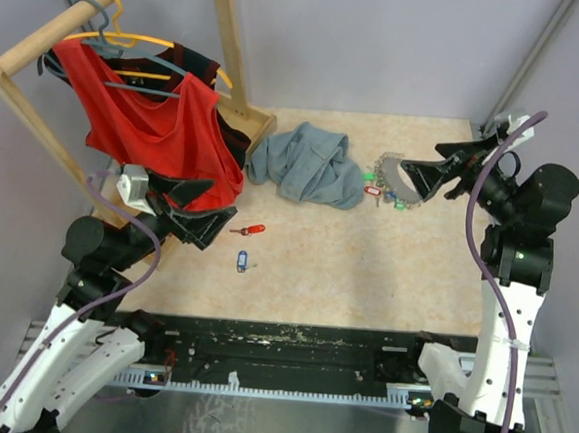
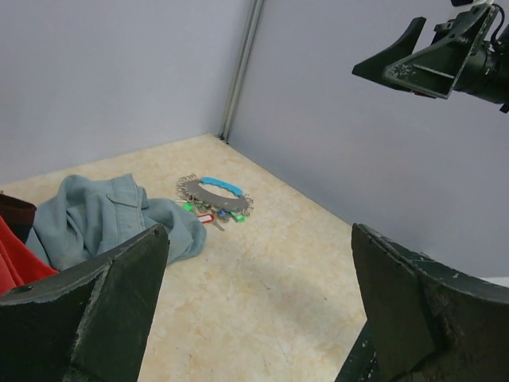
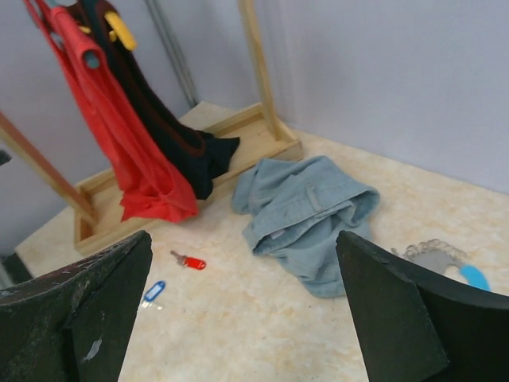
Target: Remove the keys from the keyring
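Observation:
The keyring, a grey and light-blue loop with a silvery chain, lies on the table at the back right, with small green and red keys bunched by it. In the left wrist view the keyring and its keys lie far ahead. A red key and a blue key lie loose on the table, apart from the ring. My right gripper hovers open just right of the keyring. My left gripper stands open near the red key. Nothing is between either pair of fingers.
A grey-blue cloth garment lies crumpled just left of the keyring. A wooden clothes rack with a red shirt on hangers fills the back left. Grey walls close the table at the back and both sides.

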`<state>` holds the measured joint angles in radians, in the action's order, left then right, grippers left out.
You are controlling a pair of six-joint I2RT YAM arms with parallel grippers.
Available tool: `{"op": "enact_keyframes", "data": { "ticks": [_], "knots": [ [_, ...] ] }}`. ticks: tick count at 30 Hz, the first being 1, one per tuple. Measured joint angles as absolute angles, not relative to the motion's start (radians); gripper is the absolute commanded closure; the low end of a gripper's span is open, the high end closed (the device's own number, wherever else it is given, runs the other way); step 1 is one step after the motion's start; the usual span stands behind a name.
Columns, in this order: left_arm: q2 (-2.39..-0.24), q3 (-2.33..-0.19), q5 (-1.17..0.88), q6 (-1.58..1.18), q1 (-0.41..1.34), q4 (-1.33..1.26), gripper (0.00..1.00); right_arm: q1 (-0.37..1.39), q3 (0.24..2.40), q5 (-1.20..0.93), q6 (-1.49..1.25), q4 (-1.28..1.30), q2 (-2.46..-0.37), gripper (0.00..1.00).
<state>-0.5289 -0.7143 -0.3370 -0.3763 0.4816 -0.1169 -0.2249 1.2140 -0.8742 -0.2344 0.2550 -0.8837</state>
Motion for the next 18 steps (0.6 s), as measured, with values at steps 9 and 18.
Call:
{"op": "enact_keyframes", "data": {
  "ticks": [9, 18],
  "knots": [
    [-0.491, -0.766, -0.359, -0.339, 0.482, -0.043, 0.0, -0.225, 1.138, -1.167, -0.353, 0.06, -0.901, 0.01],
    [-0.471, -0.752, -0.39, -0.339, 0.482, -0.045, 0.0, -0.225, 1.161, -1.055, -0.42, 0.102, -0.914, 0.01]
  ]
}}
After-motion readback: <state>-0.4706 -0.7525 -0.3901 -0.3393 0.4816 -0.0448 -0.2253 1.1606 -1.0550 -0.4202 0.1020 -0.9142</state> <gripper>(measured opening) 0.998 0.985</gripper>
